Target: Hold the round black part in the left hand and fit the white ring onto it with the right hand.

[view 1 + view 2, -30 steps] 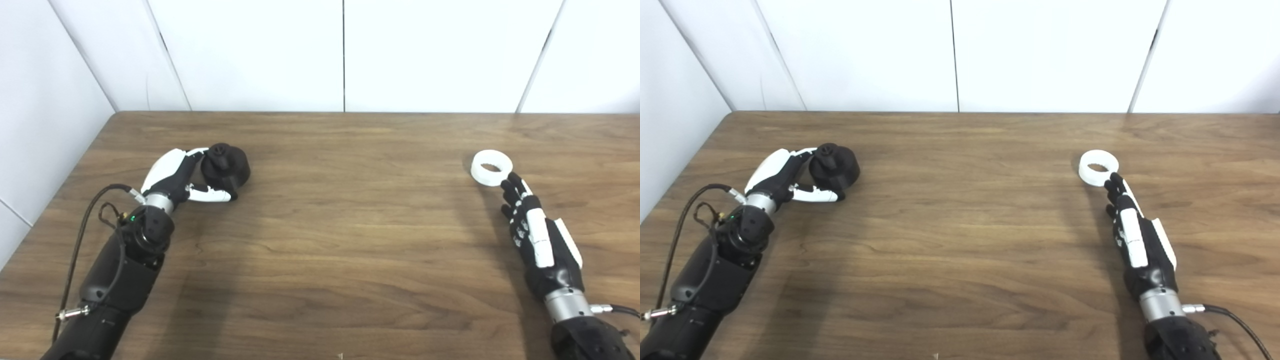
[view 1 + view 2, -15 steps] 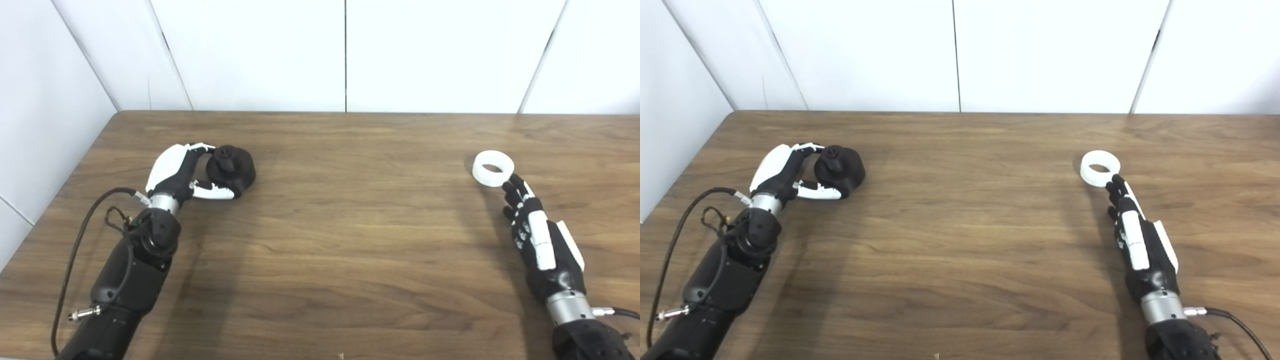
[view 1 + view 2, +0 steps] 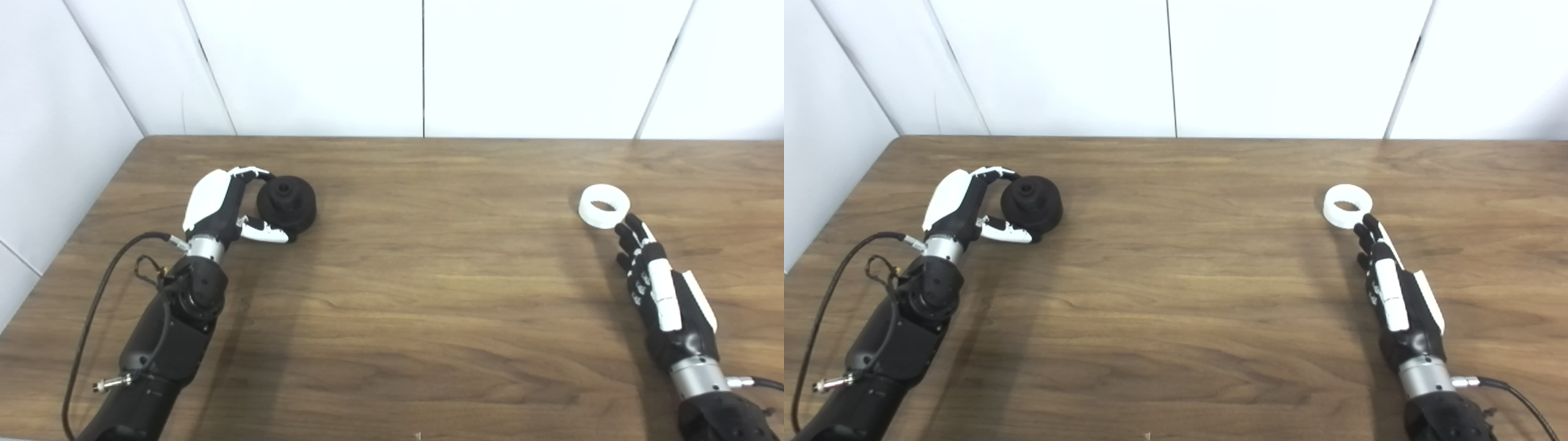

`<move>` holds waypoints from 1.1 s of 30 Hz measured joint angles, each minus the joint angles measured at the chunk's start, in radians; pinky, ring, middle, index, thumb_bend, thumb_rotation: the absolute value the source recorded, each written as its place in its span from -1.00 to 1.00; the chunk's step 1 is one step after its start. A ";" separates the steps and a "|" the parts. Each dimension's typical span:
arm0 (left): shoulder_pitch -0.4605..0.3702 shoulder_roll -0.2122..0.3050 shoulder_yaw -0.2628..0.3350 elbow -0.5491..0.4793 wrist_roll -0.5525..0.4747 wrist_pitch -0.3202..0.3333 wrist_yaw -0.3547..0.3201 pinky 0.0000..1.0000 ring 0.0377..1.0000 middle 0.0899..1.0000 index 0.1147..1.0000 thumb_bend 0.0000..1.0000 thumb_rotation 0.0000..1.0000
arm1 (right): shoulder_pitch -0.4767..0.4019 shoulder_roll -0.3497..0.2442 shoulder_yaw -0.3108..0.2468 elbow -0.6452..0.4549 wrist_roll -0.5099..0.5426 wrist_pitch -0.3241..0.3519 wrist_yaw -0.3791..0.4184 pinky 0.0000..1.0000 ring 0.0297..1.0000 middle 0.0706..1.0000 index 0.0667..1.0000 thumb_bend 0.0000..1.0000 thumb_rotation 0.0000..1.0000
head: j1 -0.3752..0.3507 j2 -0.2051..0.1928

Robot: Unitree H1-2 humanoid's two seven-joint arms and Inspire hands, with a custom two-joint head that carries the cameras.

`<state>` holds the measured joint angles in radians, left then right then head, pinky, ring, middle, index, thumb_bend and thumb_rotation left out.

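Since a second ago the left hand [image 3: 223,205] has turned the round black part [image 3: 286,204] so that its hub and central hole now face more toward the camera, and hand and part sit slightly farther to the right; the camera itself has shifted a little as well. The right hand [image 3: 658,291] and the white ring [image 3: 604,206] show almost no change. A black cable [image 3: 92,318] loops beside the left forearm, and white wall panels [image 3: 422,67] rise behind the table's far edge; nothing lies between the two hands on the bare wood. The left hand is curled around the black part, fingers [image 3: 254,173] arching over its far side and the thumb [image 3: 264,231] pressed under its near side, so it has hold of the part. The right hand is held on edge above the table with its fingers stretched out and empty, its fingertips [image 3: 626,229] just short of the ring, which lies flat on the table directly beyond them, hole upward.
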<state>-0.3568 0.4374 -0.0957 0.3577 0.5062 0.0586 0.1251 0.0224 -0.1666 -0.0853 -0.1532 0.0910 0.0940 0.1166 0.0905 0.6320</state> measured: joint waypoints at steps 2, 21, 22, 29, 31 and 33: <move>0.002 -0.001 0.001 -0.003 0.000 0.000 0.000 0.71 0.84 0.66 0.08 0.59 -0.78 | 0.000 0.000 0.000 0.000 0.001 0.000 0.000 1.00 1.00 0.92 0.98 0.21 1.00 | -0.002 0.003; 0.115 -0.033 -0.053 -0.312 -0.010 0.108 -0.238 0.75 0.89 0.72 0.13 0.52 -0.67 | -0.005 -0.012 0.021 0.001 -0.013 0.001 0.001 1.00 1.00 0.92 1.00 0.23 1.00 | -0.008 0.015; 0.122 -0.036 -0.059 -0.330 -0.008 0.118 -0.250 0.75 0.88 0.71 0.13 0.52 -0.67 | -0.006 -0.012 0.023 0.001 -0.015 0.002 0.001 1.00 1.00 0.92 1.00 0.23 1.00 | -0.008 0.015; 0.163 -0.051 -0.118 -0.450 0.007 0.128 -0.317 0.73 0.88 0.71 0.12 0.54 -0.61 | -0.009 -0.007 0.028 0.001 -0.026 0.005 -0.003 1.00 1.00 0.92 1.00 0.23 1.00 | -0.012 0.021; 0.177 -0.058 -0.130 -0.474 0.009 0.127 -0.329 0.73 0.88 0.71 0.12 0.56 -0.59 | -0.011 -0.007 0.031 0.001 -0.032 0.006 -0.003 1.00 1.00 0.93 1.00 0.23 1.00 | -0.014 0.023; 0.194 -0.067 -0.146 -0.492 0.009 0.125 -0.338 0.73 0.88 0.71 0.12 0.56 -0.57 | -0.011 -0.006 0.032 0.001 -0.034 0.006 -0.003 1.00 1.00 0.93 1.00 0.22 1.00 | -0.018 0.025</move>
<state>-0.1631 0.3708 -0.2420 -0.1347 0.5150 0.1840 -0.2130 0.0112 -0.1730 -0.0530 -0.1526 0.0567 0.1000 0.1139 0.0721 0.6565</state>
